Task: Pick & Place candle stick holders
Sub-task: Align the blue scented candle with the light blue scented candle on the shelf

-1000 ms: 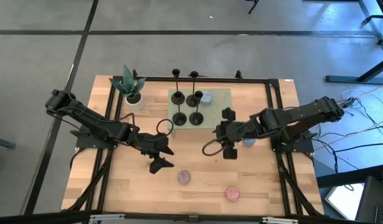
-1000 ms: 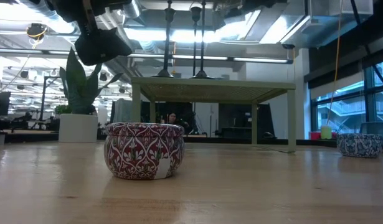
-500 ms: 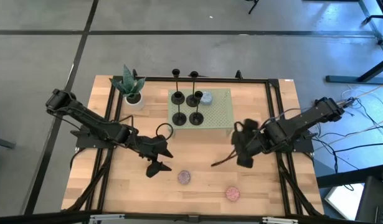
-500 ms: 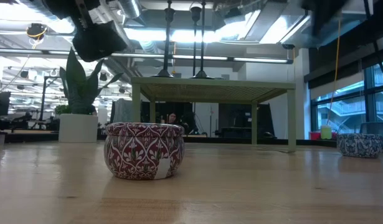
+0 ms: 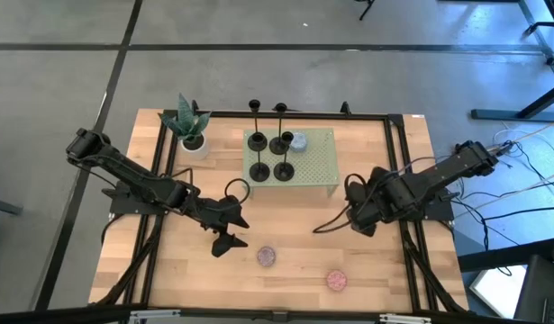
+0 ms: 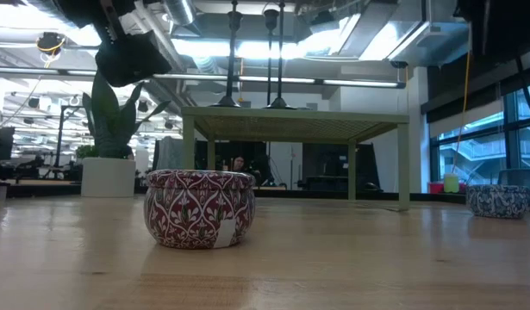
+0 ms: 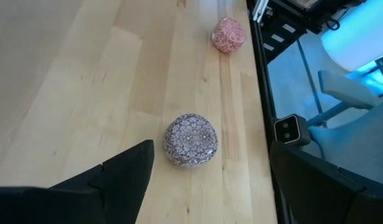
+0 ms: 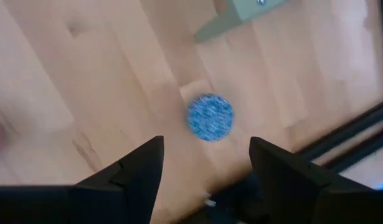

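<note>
Table (image 5: pixel 286 225): light wood, black frame.

Candle stick holders, 4 pcs, matte black: two (image 5: pixel 258 172) (image 5: pixel 283 170) on green perforated stand (image 5: pixel 317 157), front edge; one (image 5: pixel 256 139) at stand's far-left corner; one (image 5: pixel 278 144) beside it, next to a blue-grey puck (image 5: pixel 299 141). All upright, on far-centre part of table. Neither claw holds any.

Left gripper (image 5: pixel 224 225): over table left of centre, above bare wood; fingers (image 7: pixel 116 180) apart, nothing between; purple-grey puck (image 7: pixel 191 139) seen past them, pink puck (image 7: pixel 228 35) farther off.

Right gripper (image 5: pixel 359 216): right of centre, near stand's right leg; fingers (image 8: pixel 138 165) apart, empty; blue puck (image 8: pixel 210 117) on wood below.

Misc.: potted plant (image 5: pixel 188 126), far-left corner.
</note>
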